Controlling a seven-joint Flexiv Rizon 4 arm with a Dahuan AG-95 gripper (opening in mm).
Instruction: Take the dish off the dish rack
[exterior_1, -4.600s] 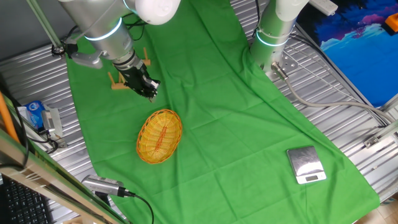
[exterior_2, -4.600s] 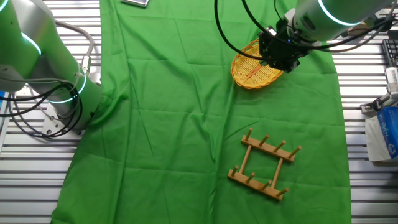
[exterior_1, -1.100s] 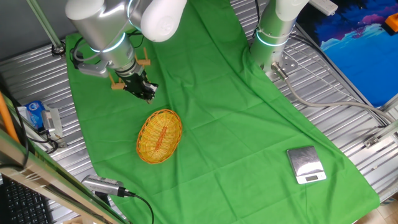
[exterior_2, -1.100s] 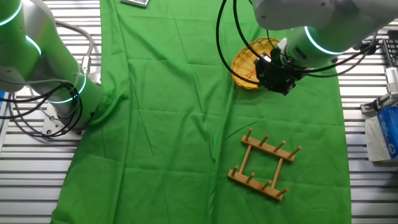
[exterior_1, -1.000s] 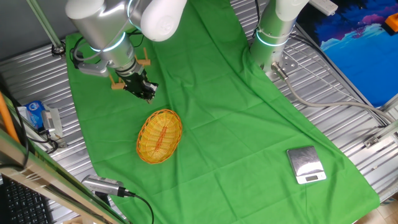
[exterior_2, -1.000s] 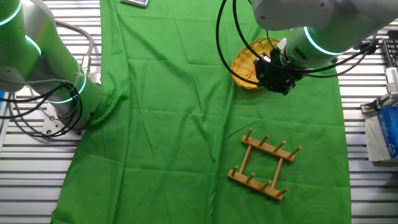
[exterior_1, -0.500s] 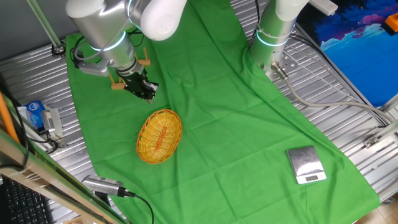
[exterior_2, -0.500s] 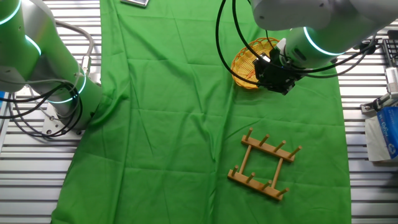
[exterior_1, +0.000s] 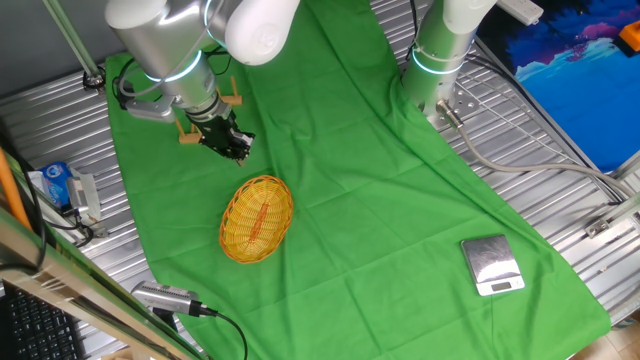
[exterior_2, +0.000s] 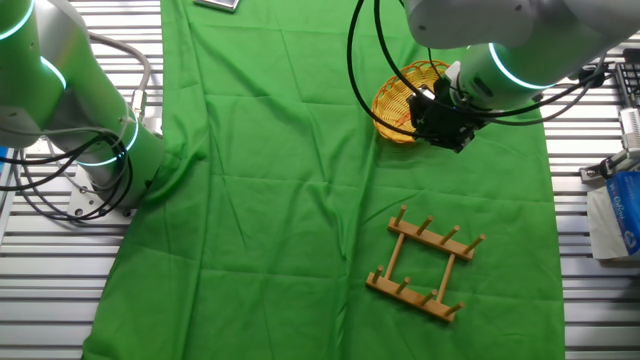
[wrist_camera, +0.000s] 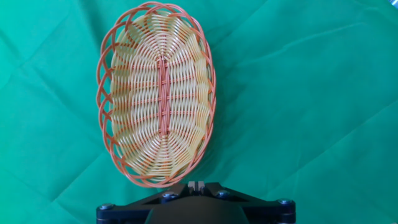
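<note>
The gripper (exterior_1: 233, 148) hangs above the green cloth (exterior_1: 380, 200), between the dish and the dish rack, holding nothing. In the hand view only the black base of the hand shows along the bottom edge, with a small pale seam at its middle — the closed fingertips meeting there, and in both fixed views the fingertips are a dark blur. The jaws stand pressed together.

Just ahead of the gripper, past the fingers in the hand view, lies the dish (wrist_camera: 157, 93). It is a shallow oval wicker piece, yellow weave with a reddish rim and a reddish line down its centre, lying flat on the cloth with its open side up and its near end close to the hand. In one fixed view it sits below and slightly right of the gripper (exterior_1: 257, 218), clear of it; in the other fixed view the gripper (exterior_2: 441, 122) overlaps its lower right edge, so part of the dish (exterior_2: 400, 95) is hidden behind the hand.

On the opposite side of the gripper stands the dish rack (exterior_2: 425, 265) — a small wooden frame with short upright pegs, nothing in it. From one fixed view it is mostly hidden behind the arm, a few pegs (exterior_1: 233, 98) showing.

Far from the gripper, near the cloth's other end, lies a small silver scale (exterior_1: 491, 265).
</note>
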